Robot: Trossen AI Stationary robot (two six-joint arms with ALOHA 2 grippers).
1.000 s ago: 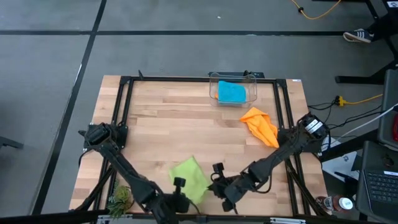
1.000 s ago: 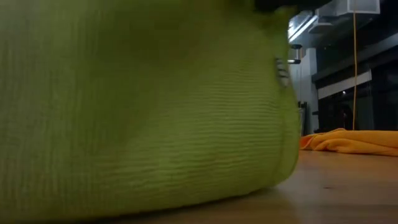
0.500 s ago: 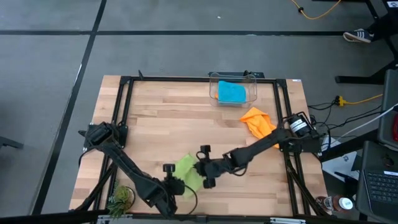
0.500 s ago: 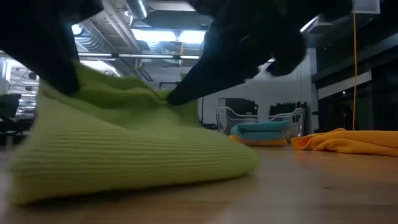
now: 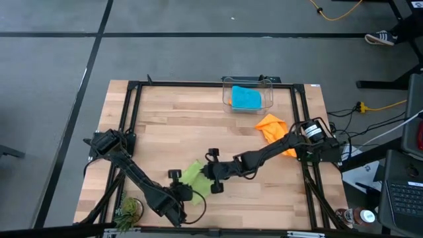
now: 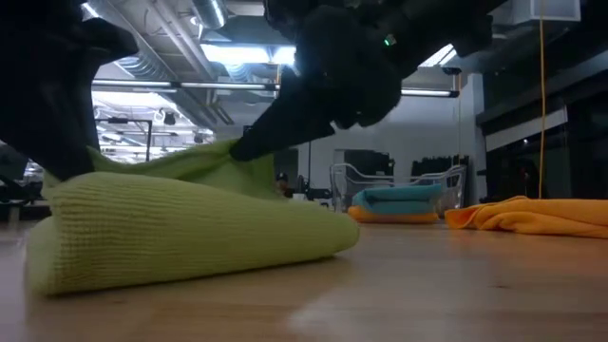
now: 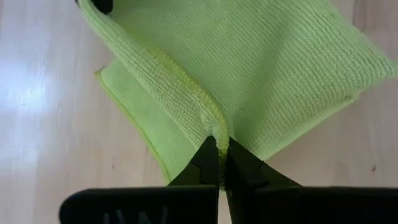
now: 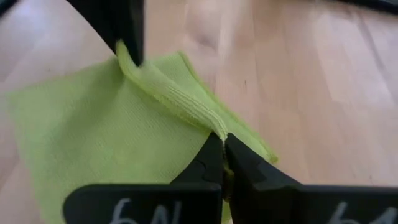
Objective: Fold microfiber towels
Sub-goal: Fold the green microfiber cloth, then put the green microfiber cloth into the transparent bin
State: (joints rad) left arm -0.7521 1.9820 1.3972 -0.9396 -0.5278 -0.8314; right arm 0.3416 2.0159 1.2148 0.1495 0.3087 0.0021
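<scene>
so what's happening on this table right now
Both arms are folding the lime green towel near the table's front edge. The left gripper and right gripper each pinch a spot on one hem, carrying it over the rest. A crumpled orange towel waits, and a teal-blue towel sits in the clear bin.

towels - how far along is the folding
Looks done: one blue towel lies folded in the clear bin. In hand: the left gripper and right gripper are each shut on an edge of the green towel, doubling it over. Left: the orange towel, crumpled on the table.
</scene>
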